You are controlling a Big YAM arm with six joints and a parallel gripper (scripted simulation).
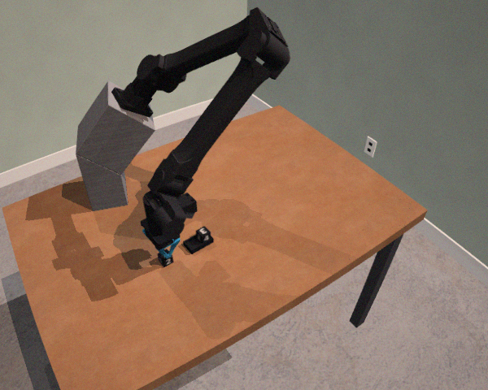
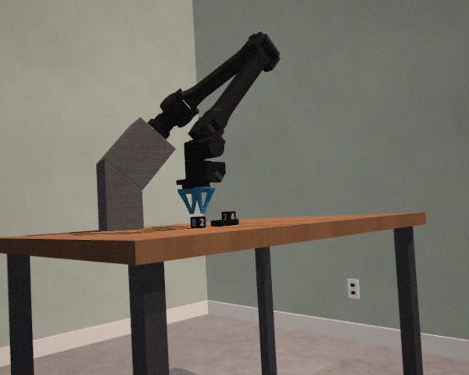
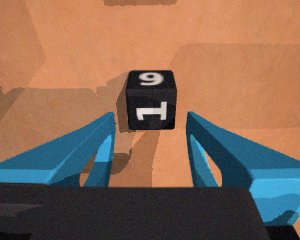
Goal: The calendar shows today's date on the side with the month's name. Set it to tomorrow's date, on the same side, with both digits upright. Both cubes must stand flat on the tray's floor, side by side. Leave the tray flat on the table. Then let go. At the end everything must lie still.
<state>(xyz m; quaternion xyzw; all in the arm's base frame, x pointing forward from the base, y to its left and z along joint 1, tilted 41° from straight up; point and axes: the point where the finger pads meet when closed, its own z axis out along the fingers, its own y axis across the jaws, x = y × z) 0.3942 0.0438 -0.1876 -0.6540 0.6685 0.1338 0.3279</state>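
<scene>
A black number cube (image 1: 166,261) stands on the bare table, apart from the tray and to its left. In the wrist view this cube (image 3: 151,100) shows a 9 and a 1 lying on its side; in the exterior view it (image 2: 198,222) shows an 8 and a 2. My blue-fingered gripper (image 1: 167,250) hangs just above this cube, with its fingers spread and not touching it. The gripper (image 2: 196,209) is open and empty. The low black tray (image 1: 198,243) lies flat, and the second cube (image 1: 203,234) stands at its right end. That cube (image 2: 228,216) shows a 2 and a 4.
The arm's grey pedestal (image 1: 105,146) stands at the table's back left corner. The arm reaches down over the cube from behind. The table's front edge is well away from the tray. A wall socket (image 1: 370,145) is on the right wall.
</scene>
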